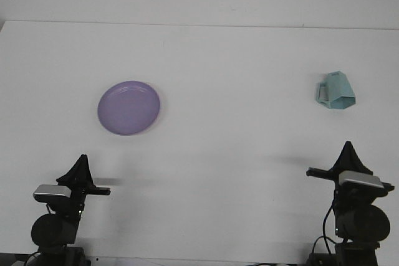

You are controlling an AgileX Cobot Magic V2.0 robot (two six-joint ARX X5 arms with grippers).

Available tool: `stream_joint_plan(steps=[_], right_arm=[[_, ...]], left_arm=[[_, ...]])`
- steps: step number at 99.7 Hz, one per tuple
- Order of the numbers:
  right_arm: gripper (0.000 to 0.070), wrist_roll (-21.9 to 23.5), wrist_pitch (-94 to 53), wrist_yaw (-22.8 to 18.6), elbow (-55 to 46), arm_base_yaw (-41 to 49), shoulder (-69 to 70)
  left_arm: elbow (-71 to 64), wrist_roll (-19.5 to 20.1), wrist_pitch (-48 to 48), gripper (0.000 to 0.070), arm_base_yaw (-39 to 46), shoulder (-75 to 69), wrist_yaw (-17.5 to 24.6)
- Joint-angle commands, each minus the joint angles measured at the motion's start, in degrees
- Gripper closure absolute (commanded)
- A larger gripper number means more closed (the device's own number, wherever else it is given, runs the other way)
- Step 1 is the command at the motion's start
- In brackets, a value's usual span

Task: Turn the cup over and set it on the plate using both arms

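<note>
Cup [335, 91] tipped, well right of plate [128, 108]. Both pincers' opening: cannot tell. Risk: faceted walls slipping on grasp.

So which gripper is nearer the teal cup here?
Right. The right gripper sits below the teal cup on the same side of the table; the left gripper is far across, below the purple plate.

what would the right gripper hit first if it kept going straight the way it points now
Probably the teal cup. The right gripper points away from the robot, with only bare table between. The cup sits slightly left of that line, so it might just miss; depth is unclear.
</note>
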Motion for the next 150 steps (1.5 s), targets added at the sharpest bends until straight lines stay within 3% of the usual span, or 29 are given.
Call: stream_joint_plan(steps=[1,14,17,21,23,25,28,31,50,74,95,111,138,150], right_arm=[[0.07,-8.13,1.05,1.22,2.78,-0.55,5.44],[0.0665,-14.29,6.75,1.4,5.57,-3.37,16.24],[0.0601,-15.04,8.5,1.22,5.64,-4.24,18.56],[0.0447,-15.85,10.82,0.98,5.64,-5.55,21.92],[0.0407,-16.09,11.54,0.68,5.64,-6.08,23.1],[0.03,-16.31,12.55,0.02,5.64,-6.86,24.85],[0.0229,-16.66,13.92,-0.9,5.64,-7.87,27.06],[0.0207,-17.03,15.21,-1.73,5.64,-8.79,28.92],[0.0207,-20.41,28.44,-8.09,5.66,-16.13,42.84],[0.0208,-20.17,40.85,-15.85,8.0,-23.1,61.33],[0.0211,-20.63,42.38,-19.82,17.42,-24.98,74.69],[0.0211,-25.05,40.87,-20.46,24.57,-25.0,82.44],[0.0213,-28.17,39.41,-24.17,35.32,-25.35,92.61],[0.0218,-29.7,38.4,-28.3,39.58,-25.55,96.02]], left_arm=[[-1.16,-0.33,0.52,0.0689,0.09,-0.02,-0.09],[-1.16,-0.33,0.52,0.0688,0.09,-0.02,-0.09],[-1.16,-0.33,0.52,0.0688,0.09,-0.02,-0.09],[-1.16,-0.33,0.55,0.0688,0.09,-0.02,-0.09],[-1.16,-0.33,0.55,0.0688,0.09,-0.02,-0.09],[-1.16,-0.35,0.55,0.0688,0.09,-0.02,-0.09],[-1.16,-0.35,0.55,0.0688,0.09,-0.02,-0.09],[-1.16,-0.35,0.55,0.0688,0.09,-0.02,-0.09],[-1.16,-0.98,0.55,0.0688,0.09,-0.02,-0.09],[-1.16,-0.96,0.55,0.0688,0.09,-0.02,-0.09],[-1.16,-0.96,0.57,0.0688,0.09,-0.02,-0.09],[-1.16,-0.96,0.55,0.0688,0.09,-0.02,-0.09],[-1.16,-0.96,0.55,0.0688,0.09,-0.02,-0.09],[-1.16,-0.96,0.55,0.0688,0.09,-0.02,-0.09]])
